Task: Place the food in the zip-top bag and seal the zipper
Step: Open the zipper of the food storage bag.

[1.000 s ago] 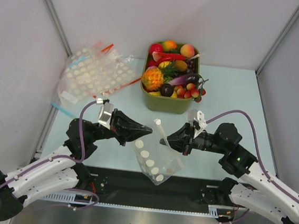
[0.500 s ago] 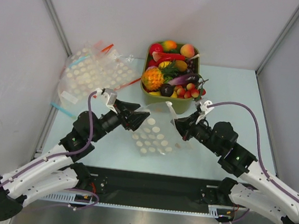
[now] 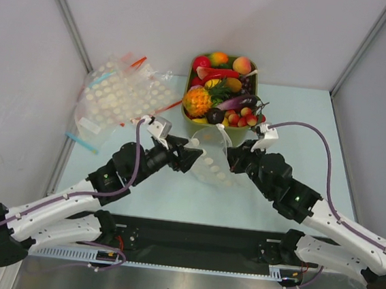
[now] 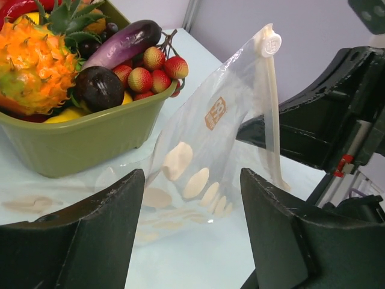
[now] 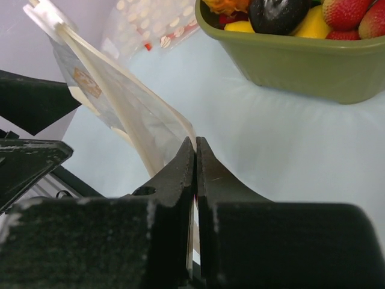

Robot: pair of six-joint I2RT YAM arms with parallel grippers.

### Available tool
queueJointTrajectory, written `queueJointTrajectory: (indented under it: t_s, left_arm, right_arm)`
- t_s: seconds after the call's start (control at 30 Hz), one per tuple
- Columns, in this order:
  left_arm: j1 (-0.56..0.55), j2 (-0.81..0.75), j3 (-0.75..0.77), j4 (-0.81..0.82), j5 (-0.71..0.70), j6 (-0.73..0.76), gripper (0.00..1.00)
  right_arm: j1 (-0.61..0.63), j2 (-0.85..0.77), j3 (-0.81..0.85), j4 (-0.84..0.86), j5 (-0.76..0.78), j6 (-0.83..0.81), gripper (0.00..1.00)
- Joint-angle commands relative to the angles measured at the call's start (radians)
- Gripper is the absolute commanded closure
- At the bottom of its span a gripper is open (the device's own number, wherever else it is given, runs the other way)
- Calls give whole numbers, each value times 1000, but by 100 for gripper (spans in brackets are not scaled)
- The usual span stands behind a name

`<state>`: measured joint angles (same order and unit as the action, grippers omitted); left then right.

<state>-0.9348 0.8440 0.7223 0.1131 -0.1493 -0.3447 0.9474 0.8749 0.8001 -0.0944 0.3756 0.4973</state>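
The clear zip-top bag (image 3: 210,158) with pale oval spots hangs upright just in front of the green tub. My right gripper (image 3: 232,160) is shut on its edge (image 5: 194,144) beside the pale zipper (image 5: 108,81). The zipper strip (image 4: 272,114) runs up to a white slider (image 4: 271,43). My left gripper (image 3: 193,159) is open, its fingers (image 4: 96,232) wide apart with the bag (image 4: 204,144) just beyond them and untouched. The food fills the tub: a pineapple (image 4: 33,66), red berries (image 4: 157,66), a dark purple round piece (image 4: 99,88) and an eggplant (image 4: 123,43).
The green tub (image 3: 216,134) stands at the back centre of the pale blue table (image 3: 304,128). A heap of dotted clear bags (image 3: 119,95) with red and blue strips lies at the back left. Grey walls close in three sides.
My left gripper has let go of the bag and opened. Both arms have moved back toward the tub, and the bag now hangs upright from the right gripper alone.
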Motion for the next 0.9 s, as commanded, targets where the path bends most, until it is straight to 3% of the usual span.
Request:
queueJointTrajectory:
  t_s: [0.0,0.2,0.27,0.4,0.43,0.53,0.87]
  left_arm:
    - [-24,4,65,-38,-97,36,29]
    - [-25,-94,35,-105,-419,-33,25]
    - [-25,-109,32,-105,-427,-40,24]
    - [-24,-94,5,-3,-276,-23,24]
    - [-24,-82,8,14,-184,-13,25]
    - [-30,-5,48,33,-37,4,31]
    - [-133,109,100,62,51,108,37]
  right_arm:
    - [37,-11,42,21,123,24,100]
    - [37,-71,24,16,233,18,100]
    - [37,-99,2,39,240,30,100]
    - [37,-96,-10,68,198,37,100]
    - [36,-87,-7,67,184,40,100]
    - [42,-34,16,51,172,63,100]
    - [129,41,39,61,229,92,100]
